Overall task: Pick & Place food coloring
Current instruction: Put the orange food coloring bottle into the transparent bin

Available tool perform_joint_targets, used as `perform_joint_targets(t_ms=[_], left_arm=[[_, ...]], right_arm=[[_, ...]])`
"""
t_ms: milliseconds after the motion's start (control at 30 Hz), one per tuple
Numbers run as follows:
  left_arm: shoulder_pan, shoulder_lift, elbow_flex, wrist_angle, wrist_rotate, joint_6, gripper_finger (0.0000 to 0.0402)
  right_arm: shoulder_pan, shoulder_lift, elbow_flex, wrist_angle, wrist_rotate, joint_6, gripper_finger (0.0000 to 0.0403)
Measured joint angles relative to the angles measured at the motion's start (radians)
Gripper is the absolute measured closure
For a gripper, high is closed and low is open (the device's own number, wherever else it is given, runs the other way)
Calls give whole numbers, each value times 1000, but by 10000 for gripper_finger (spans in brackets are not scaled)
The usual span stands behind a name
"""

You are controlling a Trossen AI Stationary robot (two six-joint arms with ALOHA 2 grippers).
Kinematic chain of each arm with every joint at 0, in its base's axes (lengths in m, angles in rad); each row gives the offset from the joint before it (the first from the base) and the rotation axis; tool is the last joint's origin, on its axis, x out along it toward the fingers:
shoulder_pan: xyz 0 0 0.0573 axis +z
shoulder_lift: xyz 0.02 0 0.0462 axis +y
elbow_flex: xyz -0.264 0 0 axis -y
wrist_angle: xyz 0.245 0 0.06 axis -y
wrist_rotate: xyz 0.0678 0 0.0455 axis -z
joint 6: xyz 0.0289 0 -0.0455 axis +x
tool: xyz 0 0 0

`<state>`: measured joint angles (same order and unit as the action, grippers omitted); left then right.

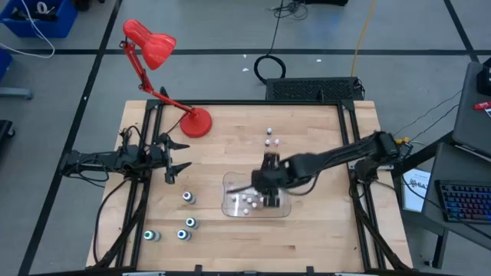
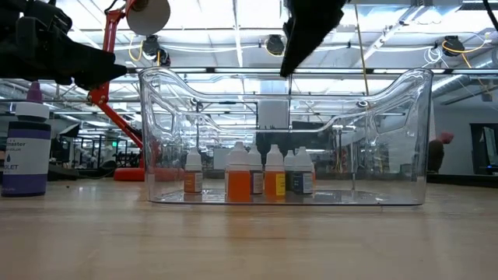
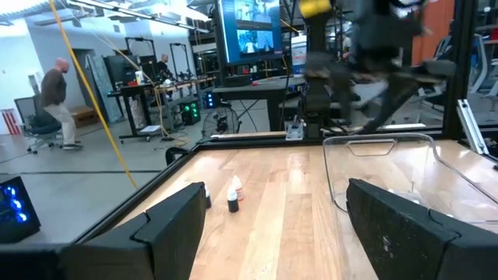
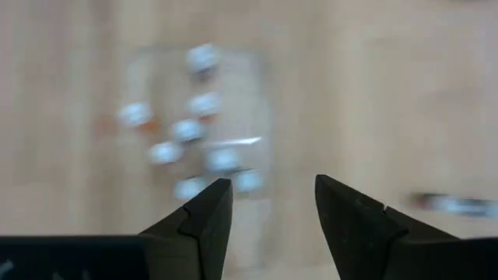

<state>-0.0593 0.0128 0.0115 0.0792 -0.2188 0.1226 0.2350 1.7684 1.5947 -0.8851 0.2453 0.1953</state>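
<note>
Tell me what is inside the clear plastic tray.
The clear plastic tray holds a cluster of small white-capped food coloring bottles, some orange-filled, several dark. From above, the right gripper hangs open over it, covering part of the tray, so an exact count is uncertain.

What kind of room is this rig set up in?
Likely a robotics lab or workshop: a wooden table on a taped floor, a keyboard beside it, and desks with a large screen and a person behind.

High view: we look straight down on the whole table [image 1: 307, 238].
Low view: we sit at tabletop height, close to the clear tray [image 2: 405, 140], facing the room.
Left wrist: we look level across the table.
Right wrist: we look down.
Shared: all four see the tray.
</note>
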Motion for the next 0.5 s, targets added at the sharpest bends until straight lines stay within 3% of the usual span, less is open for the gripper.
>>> perform_joint_targets(t_ms=[100,267,500], left_arm=[[0,0,0,0,0,0,96],[0,0,0,0,0,0,96],[0,0,0,0,0,0,96]], right_arm=[[-55,-49,0,-37,106,-77,231],[-220,-65,-5,-105,115,-155,230],[-447,-64,-155,-32,-41,-268,230]])
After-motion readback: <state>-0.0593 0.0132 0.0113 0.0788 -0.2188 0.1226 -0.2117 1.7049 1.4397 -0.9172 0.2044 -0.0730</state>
